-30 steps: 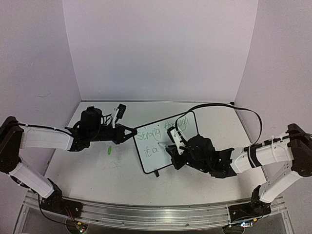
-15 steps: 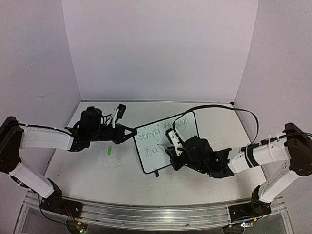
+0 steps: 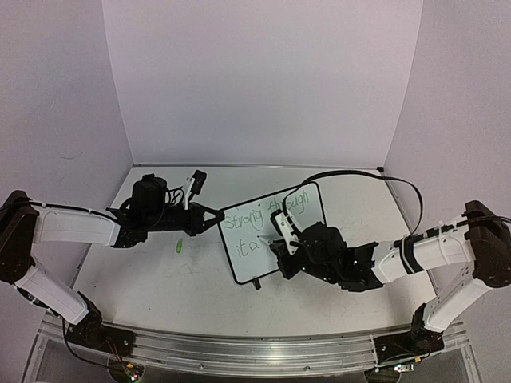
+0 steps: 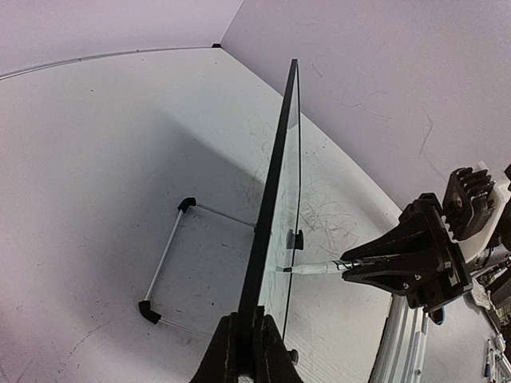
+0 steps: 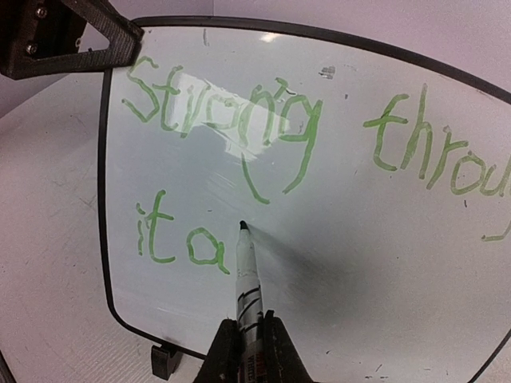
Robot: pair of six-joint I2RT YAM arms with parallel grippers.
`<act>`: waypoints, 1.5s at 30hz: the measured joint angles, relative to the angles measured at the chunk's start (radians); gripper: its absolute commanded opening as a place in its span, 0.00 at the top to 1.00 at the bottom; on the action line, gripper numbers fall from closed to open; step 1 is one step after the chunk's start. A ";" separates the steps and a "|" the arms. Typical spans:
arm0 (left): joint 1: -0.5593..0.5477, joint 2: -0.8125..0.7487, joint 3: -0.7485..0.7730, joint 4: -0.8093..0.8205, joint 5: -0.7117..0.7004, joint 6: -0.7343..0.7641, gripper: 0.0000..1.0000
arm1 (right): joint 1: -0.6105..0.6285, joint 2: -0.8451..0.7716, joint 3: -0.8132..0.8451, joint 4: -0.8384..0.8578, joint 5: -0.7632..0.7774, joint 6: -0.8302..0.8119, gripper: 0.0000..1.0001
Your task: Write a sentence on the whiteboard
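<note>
The whiteboard (image 3: 249,263) stands tilted at mid-table, seen edge-on in the left wrist view (image 4: 273,179). My left gripper (image 3: 216,219) is shut on its left frame edge (image 4: 247,339). My right gripper (image 3: 283,242) is shut on a white marker (image 5: 248,281), whose dark tip touches the board (image 5: 375,271) just right of the "a". The green sentence (image 5: 239,108) reads "Strong throu" on the top line and "it a" (image 5: 172,238) below; its right end runs out of the right wrist view. From the left wrist, the marker (image 4: 315,269) meets the board face.
A green cap (image 3: 180,246) lies on the table left of the board. A wire stand (image 4: 164,257) lies behind the board. A black cable (image 3: 375,177) arcs over the right arm. Purple walls enclose the table.
The right arm has edged slightly left and the marker tip has moved toward the "a" to a spot just up and right of it. The left arm holds still.
</note>
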 measured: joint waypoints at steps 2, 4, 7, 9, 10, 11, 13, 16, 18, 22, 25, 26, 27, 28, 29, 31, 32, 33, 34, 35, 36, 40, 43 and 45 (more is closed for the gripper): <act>0.000 0.000 0.000 0.000 0.000 0.000 1.00 | 0.001 0.000 -0.001 -0.001 0.000 0.006 1.00; 0.000 0.000 0.000 0.000 0.000 0.000 1.00 | 0.004 0.000 -0.006 -0.004 -0.001 0.009 1.00; 0.000 0.000 0.000 0.000 0.000 0.000 1.00 | 0.009 0.000 -0.015 -0.008 -0.003 0.015 1.00; 0.000 0.000 0.000 0.000 0.000 0.000 1.00 | 0.010 0.000 -0.020 -0.011 -0.004 0.019 1.00; 0.000 0.000 0.000 0.000 0.000 0.000 1.00 | 0.012 0.000 -0.023 -0.012 -0.004 0.022 1.00; 0.000 0.000 0.000 0.000 0.000 0.000 1.00 | 0.013 0.000 -0.023 -0.014 -0.004 0.024 1.00; 0.000 0.000 0.000 0.000 0.000 0.000 1.00 | 0.014 0.000 -0.024 -0.017 -0.004 0.029 1.00; 0.000 0.000 0.000 0.000 0.000 0.000 1.00 | 0.016 0.000 -0.026 -0.020 -0.004 0.034 1.00; 0.000 0.000 0.000 0.000 0.000 0.000 1.00 | 0.016 0.000 -0.029 -0.020 -0.005 0.038 1.00; 0.000 0.000 0.000 0.000 0.000 0.000 1.00 | 0.021 0.000 -0.041 -0.022 -0.006 0.046 1.00; 0.000 0.000 0.000 0.000 0.000 0.000 1.00 | 0.023 -0.001 -0.045 -0.026 -0.006 0.052 1.00; 0.000 0.000 0.000 0.000 0.000 0.000 1.00 | 0.024 -0.001 -0.045 -0.026 -0.004 0.054 1.00; 0.000 0.000 0.000 0.000 0.000 0.000 1.00 | 0.025 -0.001 -0.045 -0.027 -0.002 0.055 1.00; 0.000 0.000 0.000 0.000 0.000 0.000 1.00 | 0.025 -0.004 -0.046 -0.028 0.002 0.057 1.00; 0.000 0.000 0.000 0.000 0.000 0.000 1.00 | 0.025 -0.009 -0.049 -0.030 0.008 0.058 1.00; 0.000 0.000 0.000 0.000 0.001 0.000 1.00 | 0.024 -0.043 -0.072 -0.030 0.029 0.055 1.00; 0.000 0.000 0.000 0.000 0.001 0.000 1.00 | 0.024 -0.075 -0.090 -0.028 0.031 0.050 1.00; 0.000 0.000 0.000 0.000 0.001 0.000 1.00 | 0.022 -0.113 -0.106 -0.027 0.034 0.044 1.00; 0.000 0.000 0.000 0.000 0.001 0.000 1.00 | 0.019 -0.144 -0.114 -0.023 0.035 0.039 1.00; 0.000 0.000 0.000 0.000 0.001 0.000 1.00 | 0.016 -0.164 -0.114 -0.013 0.035 0.033 1.00; 0.000 0.000 0.000 0.000 0.001 0.000 1.00 | 0.013 -0.171 -0.105 0.000 0.034 0.027 1.00; 0.000 0.000 0.000 0.000 0.001 0.000 1.00 | 0.007 -0.117 -0.050 0.027 0.020 0.012 1.00; 0.000 0.000 0.000 0.000 0.001 0.000 1.00 | 0.007 -0.083 -0.044 0.025 0.019 0.004 1.00; 0.000 0.000 0.000 0.000 0.001 0.000 1.00 | 0.007 -0.075 -0.044 0.021 0.019 0.001 1.00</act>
